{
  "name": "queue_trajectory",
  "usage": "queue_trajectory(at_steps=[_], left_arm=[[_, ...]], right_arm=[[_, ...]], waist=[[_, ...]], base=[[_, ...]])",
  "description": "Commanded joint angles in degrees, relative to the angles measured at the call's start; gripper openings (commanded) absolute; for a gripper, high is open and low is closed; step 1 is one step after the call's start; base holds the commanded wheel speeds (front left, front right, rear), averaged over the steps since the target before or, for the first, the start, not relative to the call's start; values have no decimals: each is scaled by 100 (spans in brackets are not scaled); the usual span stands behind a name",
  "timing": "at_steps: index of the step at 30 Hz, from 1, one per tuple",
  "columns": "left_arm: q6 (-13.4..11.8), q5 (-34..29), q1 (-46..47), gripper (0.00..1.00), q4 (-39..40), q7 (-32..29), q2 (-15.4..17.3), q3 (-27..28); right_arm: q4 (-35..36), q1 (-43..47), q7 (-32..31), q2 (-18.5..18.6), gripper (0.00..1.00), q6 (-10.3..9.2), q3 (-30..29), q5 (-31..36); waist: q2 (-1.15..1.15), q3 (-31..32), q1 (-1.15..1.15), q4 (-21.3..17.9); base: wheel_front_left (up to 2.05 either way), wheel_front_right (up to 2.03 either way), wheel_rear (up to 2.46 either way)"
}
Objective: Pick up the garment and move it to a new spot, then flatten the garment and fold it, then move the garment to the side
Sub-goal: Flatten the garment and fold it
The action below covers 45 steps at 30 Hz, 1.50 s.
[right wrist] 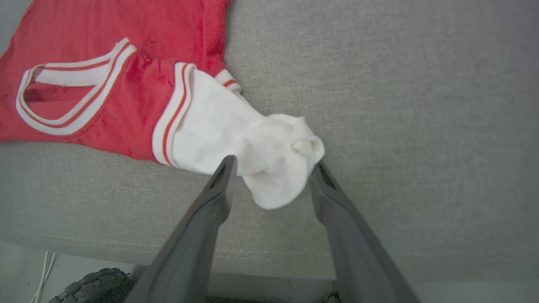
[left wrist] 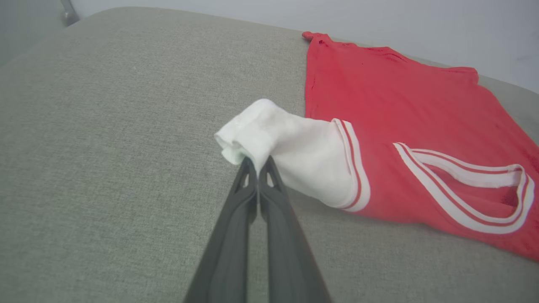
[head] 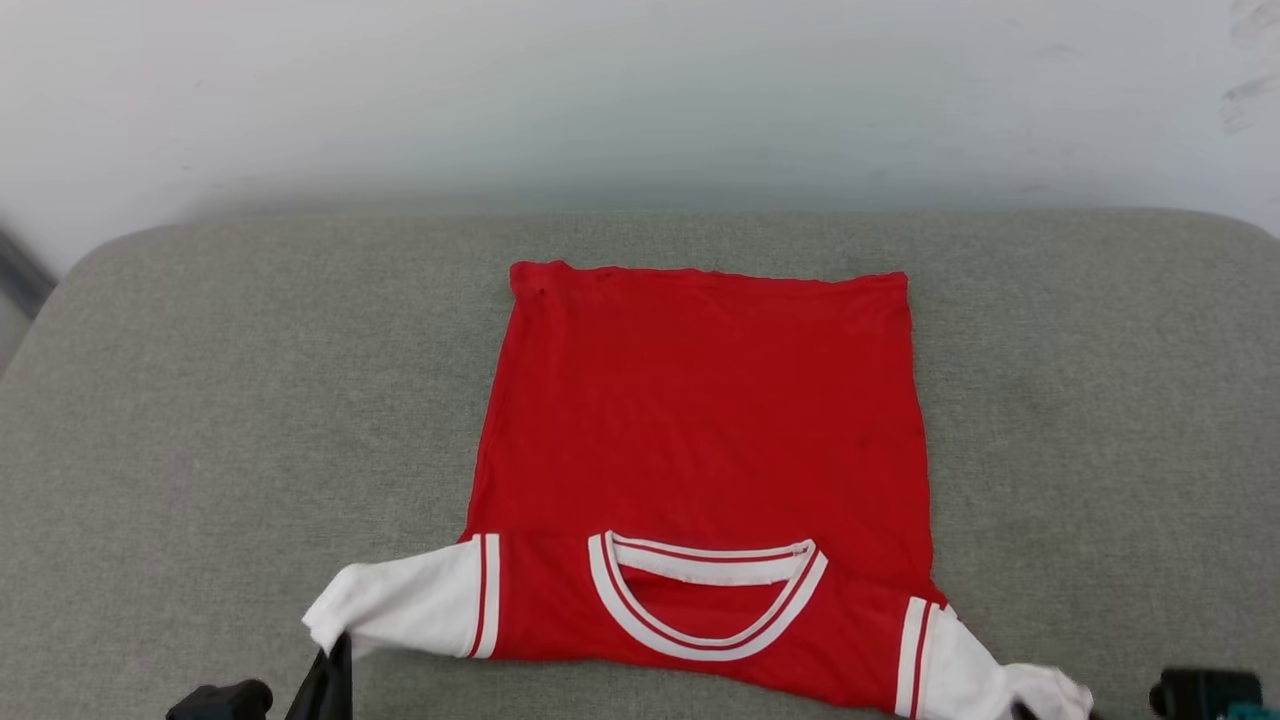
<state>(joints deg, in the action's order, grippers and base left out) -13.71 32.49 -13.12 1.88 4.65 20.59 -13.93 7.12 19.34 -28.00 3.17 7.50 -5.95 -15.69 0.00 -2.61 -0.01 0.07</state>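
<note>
Left gripper (left wrist: 257, 165): jaws pinched together on the tip of the left sleeve (left wrist: 303, 155), with white cloth bunched over the fingertips at the centre of the left wrist frame. Right gripper (right wrist: 273, 168): jaws spread wide, with the crumpled end of the right sleeve (right wrist: 236, 134) sitting between the fingers (right wrist: 223, 181) (can't tell if either one actually touches it), centre of the right wrist frame. The garment (head: 700, 420) lies flat mid-frame in the head view. Plain red face up, hem toward the top, striped collar (head: 710, 648) near the bottom edge, sleeves sticking out to lower left and lower right. It sits on a grey fabric cushion (head: 200, 400), with a pale wall (head: 640, 90) across the top. Right wrist frame, bottom left: treaded wheel (right wrist: 90, 286) and white cable (right wrist: 44, 269) below the cushion edge.
</note>
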Motion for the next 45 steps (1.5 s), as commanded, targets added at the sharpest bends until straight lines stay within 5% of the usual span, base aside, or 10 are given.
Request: queue_trajectory(at_steps=[1, 7, 14, 26, 37, 38, 40, 45], left_arm=[[-27, -52, 100, 0, 57, 58, -29, -14], [-24, -367, 428, 0, 283, 317, -34, -172], [126, -667, 1228, 0, 614, 533, -201, -458], [575, -730, 2332, 0, 371, 810, -515, -762], [766, -756, 2682, 0, 78, 946, -634, -836], [767, -756, 2683, 0, 58, 955, -643, -842], [784, -752, 2682, 0, 24, 965, -655, -847], [804, -716, 2608, 0, -75, 979, -671, -868]], right_arm=[[61, -221, 82, -27, 100, -2, 3, -41], [-382, -1347, 706, 79, 100, -3, -278, -167], [-2476, -3993, 1007, 721, 100, -1, -668, -576], [-4210, -6680, -1013, 1520, 100, -2, -264, -442], [-5345, -7176, -1998, 1420, 100, -7, -374, -79], [-5492, -7113, -2173, 1367, 51, -7, -422, -50], [-5659, -7048, -2348, 1300, 0, -8, -504, -7], [-5523, -7162, -2120, 1286, 0, -6, -497, 91]], waist=[[0, -21, 1, 24], [0, -259, 1, 187], [0, -1104, 1, 767], [0, -2233, 1, 1433], [0, -2617, 1, 1542], [0, -2608, 1, 1541], [0, -2581, 1, 1533], [0, -2394, 1, 1442]], base=[[0, 0, 0], [0, 0, 0], [0, 0, 0], [0, 0, 0], [0, 0, 0], [0, 0, 0], [0, 0, 0], [0, 0, 0]])
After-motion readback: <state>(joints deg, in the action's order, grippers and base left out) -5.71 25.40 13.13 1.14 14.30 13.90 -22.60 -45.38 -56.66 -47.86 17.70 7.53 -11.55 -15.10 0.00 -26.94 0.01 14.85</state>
